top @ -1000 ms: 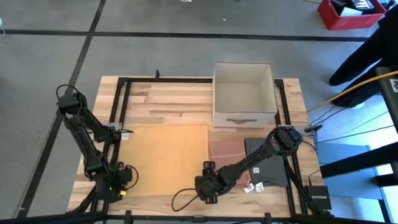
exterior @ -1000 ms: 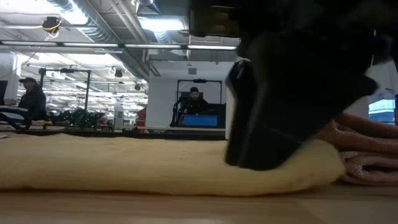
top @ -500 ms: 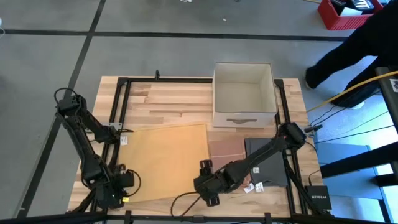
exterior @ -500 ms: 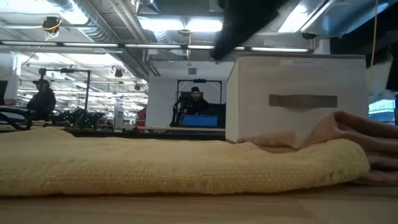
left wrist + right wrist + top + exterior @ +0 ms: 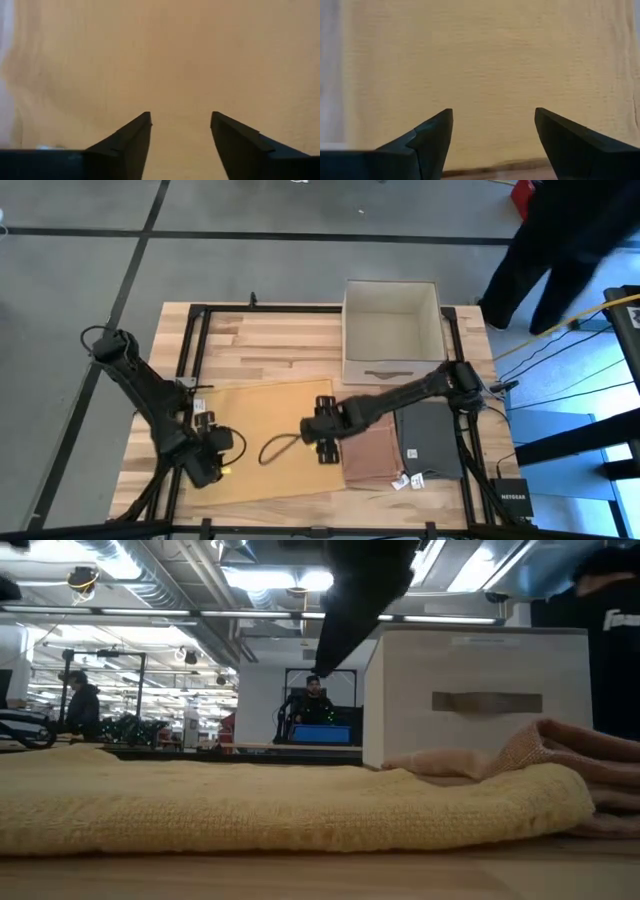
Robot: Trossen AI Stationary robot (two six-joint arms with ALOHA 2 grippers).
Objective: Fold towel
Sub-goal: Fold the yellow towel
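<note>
Light falls evenly from overhead; in the low view bright ceiling strips glare white, and the dark arm against them is a featureless silhouette. The high view is clear, with soft shadows under both arms on the counter. The person past the counter's far right corner is motion-blurred. Both wrist views look washed and soft, the yellow towel filling them, the fingers in shadow.

Both arms drawn inward over towel, jaws seemingly wider
</note>
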